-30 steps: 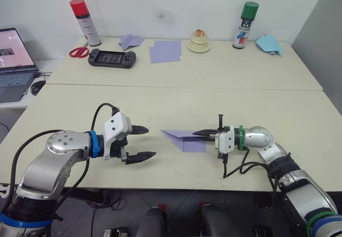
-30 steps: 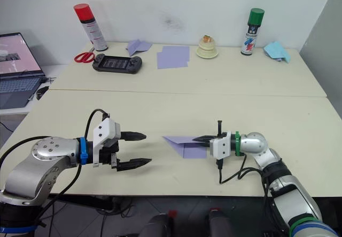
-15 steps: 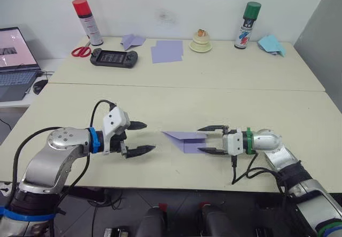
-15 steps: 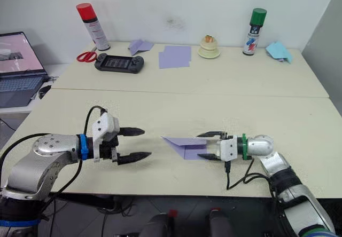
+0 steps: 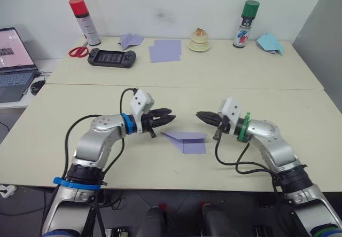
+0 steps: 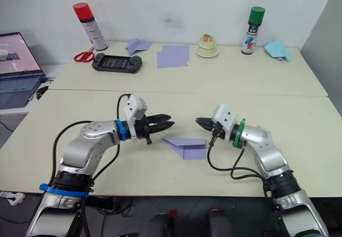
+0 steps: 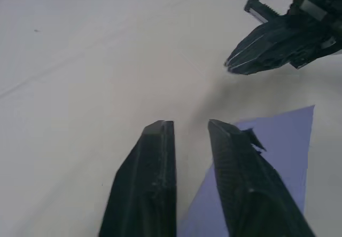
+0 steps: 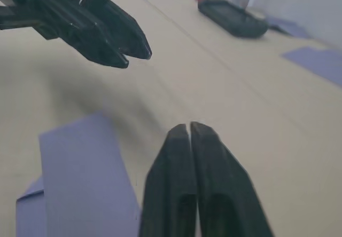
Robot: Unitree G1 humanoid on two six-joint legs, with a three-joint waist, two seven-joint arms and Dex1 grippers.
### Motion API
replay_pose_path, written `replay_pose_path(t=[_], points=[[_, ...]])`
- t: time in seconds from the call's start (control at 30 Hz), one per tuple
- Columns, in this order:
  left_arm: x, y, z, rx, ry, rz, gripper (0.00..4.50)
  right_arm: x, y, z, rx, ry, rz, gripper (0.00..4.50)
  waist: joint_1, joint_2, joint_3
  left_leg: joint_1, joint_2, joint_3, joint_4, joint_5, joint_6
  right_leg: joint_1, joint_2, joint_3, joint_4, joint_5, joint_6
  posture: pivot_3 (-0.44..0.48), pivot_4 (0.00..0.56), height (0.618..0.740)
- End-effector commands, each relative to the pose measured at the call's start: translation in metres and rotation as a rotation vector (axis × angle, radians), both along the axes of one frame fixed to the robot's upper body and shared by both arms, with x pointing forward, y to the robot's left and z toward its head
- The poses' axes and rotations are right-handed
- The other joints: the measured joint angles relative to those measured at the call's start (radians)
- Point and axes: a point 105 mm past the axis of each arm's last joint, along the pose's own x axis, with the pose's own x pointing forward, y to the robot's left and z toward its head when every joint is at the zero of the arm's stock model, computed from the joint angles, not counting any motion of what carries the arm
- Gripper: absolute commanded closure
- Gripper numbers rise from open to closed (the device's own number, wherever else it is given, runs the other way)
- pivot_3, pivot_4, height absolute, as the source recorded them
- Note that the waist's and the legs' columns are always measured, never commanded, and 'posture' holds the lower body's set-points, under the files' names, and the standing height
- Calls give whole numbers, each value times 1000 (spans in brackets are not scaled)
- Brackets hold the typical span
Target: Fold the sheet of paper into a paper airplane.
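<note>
Two pincers, my left (image 5: 166,117) slightly parted and my right (image 5: 202,117) pressed shut, hover empty above the half-folded paper (image 5: 186,139) lying just below and between them; a careless descent could crumple its creases.

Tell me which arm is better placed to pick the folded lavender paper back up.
Probably left: the left gripper hovers by the sheet of paper, its fingers slightly parted. The right gripper is shut.
</note>
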Motion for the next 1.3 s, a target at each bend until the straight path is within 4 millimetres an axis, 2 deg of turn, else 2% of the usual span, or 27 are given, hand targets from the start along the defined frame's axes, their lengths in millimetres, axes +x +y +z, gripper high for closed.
replay_pose_path(t=[0.03,0.17,0.33,0.47,0.67,0.77,0.9,1.03,1.13,1.23,1.3], points=[[-6,-16,-7,48,-17,-72,4482,-1,15,-10,-25,1,8,4500,1,0,0,0,0,0,0,0,0,0,0,0,0,0,0,0,150,740],[-5,-23,-41,154,11,-47,4482,-11,20,-30,-60,57,39,4500,2,0,0,0,0,0,0,0,0,0,0,0,0,0,0,0,150,740],[-11,-22,-66,207,56,-51,4482,-13,14,-49,-122,93,16,4500,3,0,0,0,-1,0,1,0,0,1,0,0,0,0,0,0,150,740],[-10,-15,-71,202,73,-22,4482,-10,9,-57,-162,102,-14,4500,3,0,0,3,-1,-1,0,0,0,3,0,-1,0,0,0,0,150,740],[5,12,-68,223,70,70,4482,-9,0,-63,-194,108,-45,4500,3,0,-1,8,-1,0,0,0,0,7,0,0,0,0,1,0,150,740],[7,15,-65,214,66,75,4482,-8,-2,-64,-200,106,-50,4500,2,0,-1,10,-1,0,0,0,0,8,0,0,0,-1,2,0,150,740],[5,1,-55,163,41,15,4482,-5,-2,-58,-179,81,-56,4500,3,0,-1,10,-1,0,0,0,0,9,0,0,0,-1,1,0,150,740],[-3,-11,-50,140,22,-55,4482,-6,2,-32,-57,27,-34,4500,4,0,-1,9,-1,-1,0,0,0,9,0,0,-1,-1,1,0,150,740],[-12,-16,-49,144,22,-125,4482,-8,-11,-12,-62,-63,-10,4500,3,0,0,7,-1,0,0,0,0,6,0,1,-1,0,1,0,150,740],[-14,-11,-59,221,17,-155,4500,-15,-28,-3,-113,-130,47,3921,3,0,0,5,-1,0,0,0,0,5,0,0,-1,0,1,0,150,740],[-12,-9,-63,235,22,-150,4500,-20,-38,-1,-156,-185,83,3239,4,0,0,5,-1,0,-1,0,0,5,0,0,-1,0,1,0,150,740]])
